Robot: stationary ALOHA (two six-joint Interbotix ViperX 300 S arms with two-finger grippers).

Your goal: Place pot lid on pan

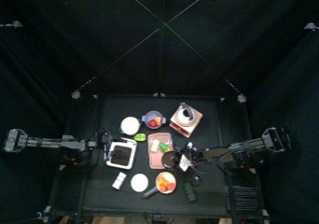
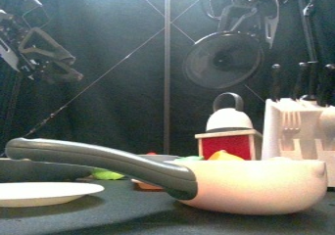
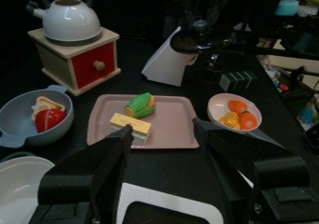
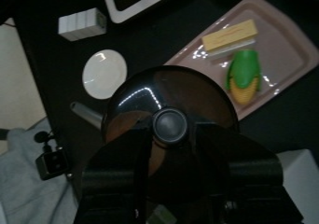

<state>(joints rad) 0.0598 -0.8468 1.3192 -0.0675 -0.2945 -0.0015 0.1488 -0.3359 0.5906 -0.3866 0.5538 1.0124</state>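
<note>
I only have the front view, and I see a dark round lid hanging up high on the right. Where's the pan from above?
Observer: In the top view, the pan sits near the table's front edge, beside the white plate.
Operator: Is the lid gripped?
Observer: Yes; the right wrist view shows the right gripper closed on the pot lid by its knob.
Operator: And the left arm?
Observer: The left gripper is open and empty, facing the pink tray.

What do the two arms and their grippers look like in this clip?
Both arms are black and jointed. From above, the left arm and right arm show pale grey fittings at their outer ends. The left gripper has two broad, flat black jaws with angular edges. The right gripper has matching dark, blocky jaws. No markings are legible.
</note>
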